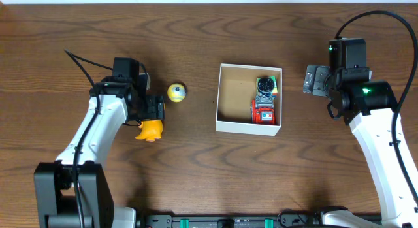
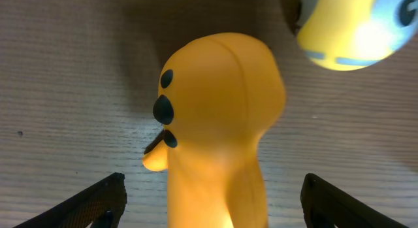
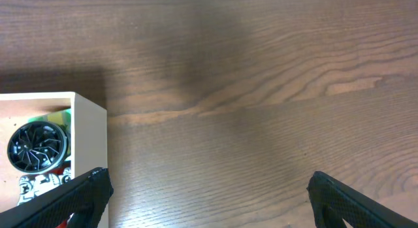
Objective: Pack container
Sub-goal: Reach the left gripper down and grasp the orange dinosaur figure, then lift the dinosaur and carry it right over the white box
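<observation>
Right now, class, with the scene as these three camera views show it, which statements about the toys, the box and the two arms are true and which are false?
1. The red toy robot lies inside the container. True.
2. The yellow ball is inside the container. False: it sits on the table outside it, near the left arm.
3. The right end effector holds a toy. False: it is open and empty over bare wood beside the container.
4. The left end effector is open, with a finger on each side of the orange-yellow toy figure. True.
</observation>
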